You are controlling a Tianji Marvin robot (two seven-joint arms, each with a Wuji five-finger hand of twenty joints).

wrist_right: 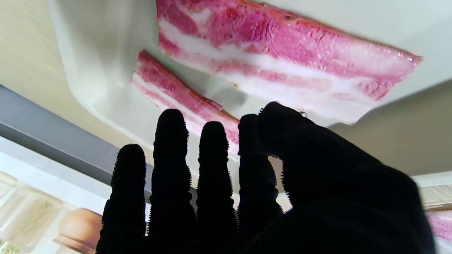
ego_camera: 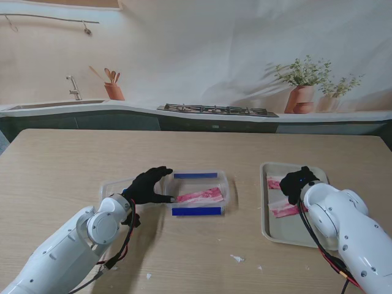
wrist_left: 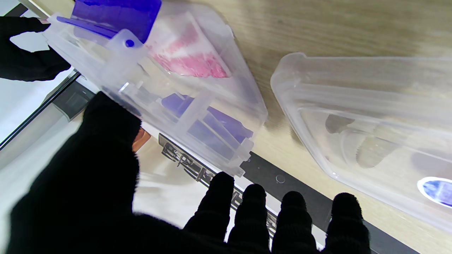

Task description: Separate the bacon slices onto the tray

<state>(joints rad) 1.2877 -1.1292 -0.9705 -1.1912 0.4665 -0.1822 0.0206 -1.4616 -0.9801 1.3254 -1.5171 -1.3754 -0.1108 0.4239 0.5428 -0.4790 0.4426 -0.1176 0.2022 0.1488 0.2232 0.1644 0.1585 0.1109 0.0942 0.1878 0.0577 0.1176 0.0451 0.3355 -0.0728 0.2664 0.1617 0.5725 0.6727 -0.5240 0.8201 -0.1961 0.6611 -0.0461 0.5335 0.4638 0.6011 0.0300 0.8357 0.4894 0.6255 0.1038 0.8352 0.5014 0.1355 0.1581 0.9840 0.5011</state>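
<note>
Right now your black-gloved right hand (ego_camera: pixel 298 182) hovers half open, empty, over the pale rectangular tray (ego_camera: pixel 277 231), two pink-and-white bacon slices (wrist_right: pixel 282 67) lying just beyond its fingertips. Your left hand (ego_camera: pixel 147 185), fingers apart, thumb touching the clear plastic blue-clipped container (ego_camera: pixel 199 194), has more bacon inside just ahead.

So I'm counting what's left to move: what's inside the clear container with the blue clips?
Bacon lies inside the clear container; how many slices are stacked there can't be told. The left robot hand covers its left end.

Glossy white rounded arm shells, black knit-gloved left robot hand (ego_camera: pixel 149 186) (right robot hand (ego_camera: pixel 297 182) alike), black-and-red wrist cables
</note>
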